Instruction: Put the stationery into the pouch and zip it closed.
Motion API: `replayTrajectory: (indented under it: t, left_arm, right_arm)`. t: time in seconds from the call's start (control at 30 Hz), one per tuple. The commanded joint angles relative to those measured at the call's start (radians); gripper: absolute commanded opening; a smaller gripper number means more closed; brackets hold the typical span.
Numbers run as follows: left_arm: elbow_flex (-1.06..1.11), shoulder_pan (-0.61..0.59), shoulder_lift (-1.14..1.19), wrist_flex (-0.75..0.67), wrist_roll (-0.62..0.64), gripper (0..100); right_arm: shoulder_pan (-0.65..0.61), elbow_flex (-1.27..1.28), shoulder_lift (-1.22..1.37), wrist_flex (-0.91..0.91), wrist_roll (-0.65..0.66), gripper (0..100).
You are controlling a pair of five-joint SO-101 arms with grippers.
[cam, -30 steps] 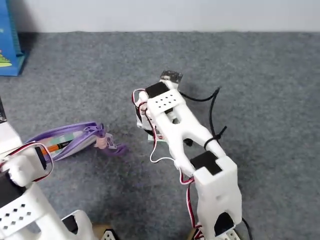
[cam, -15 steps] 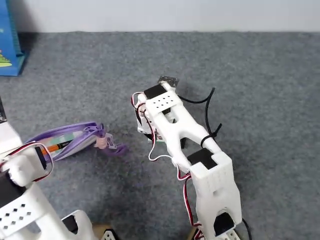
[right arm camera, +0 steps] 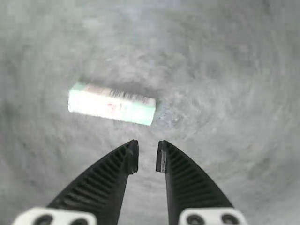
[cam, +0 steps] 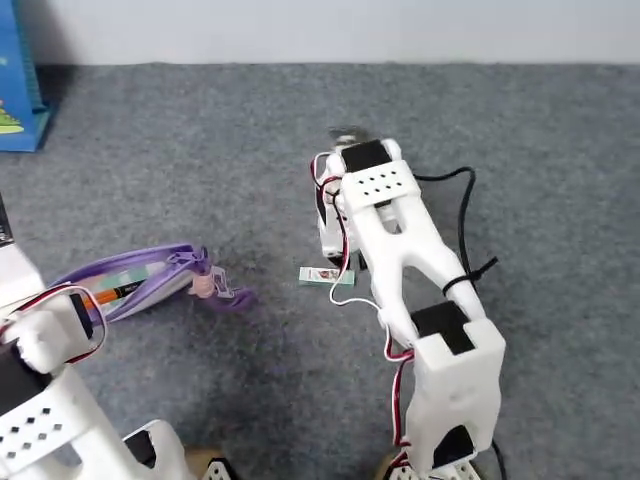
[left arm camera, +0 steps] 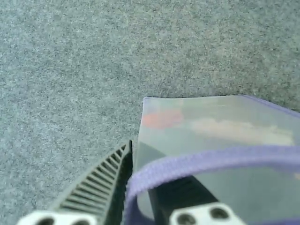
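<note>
Right wrist view: the right gripper (right arm camera: 146,157) is held over the grey mat (right arm camera: 225,70) just short of the eraser (right arm camera: 111,104), its fingers only narrowly apart and empty. They should be widened and set across the eraser's narrow width before being lowered. The pouch (left arm camera: 211,136), well apart from the eraser, is clamped at its rim by the left gripper (left arm camera: 139,161).

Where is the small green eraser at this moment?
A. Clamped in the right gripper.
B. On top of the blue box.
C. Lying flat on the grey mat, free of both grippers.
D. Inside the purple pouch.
C: the eraser lies flat on the grey mat, just beyond the tips of the empty right gripper and well apart from the pouch.
</note>
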Motion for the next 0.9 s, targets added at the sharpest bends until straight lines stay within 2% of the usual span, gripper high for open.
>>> replayTrajectory:
  t: [0.0, 0.17, 0.27, 0.33, 0.5, 0.87]
  left_arm:
    - [0.062, -0.017, 0.054, -0.029, -0.009, 1]
    - [0.062, -0.017, 0.054, -0.029, -0.009, 1]
    - [0.062, -0.017, 0.054, -0.029, -0.009, 1]
    - [0.062, -0.017, 0.054, -0.029, -0.009, 1]
    - [0.062, -0.015, 0.054, -0.029, -0.009, 1]
    - [0.062, -0.017, 0.054, -0.044, -0.009, 1]
  right_arm:
    - [0.008, -0.031, -0.067, 0.021, 0.384, 7.9]
    - [0.005, -0.026, -0.064, 0.016, 0.833, 8.0]
    - [-0.008, -0.026, -0.064, 0.002, 1.003, 8.0]
    - [-0.018, -0.026, -0.058, -0.007, 1.023, 9.6]
    - [-0.071, -0.026, 0.013, -0.050, 1.019, 24.2]
    - [-0.166, -0.029, 0.134, -0.194, 1.019, 25.3]
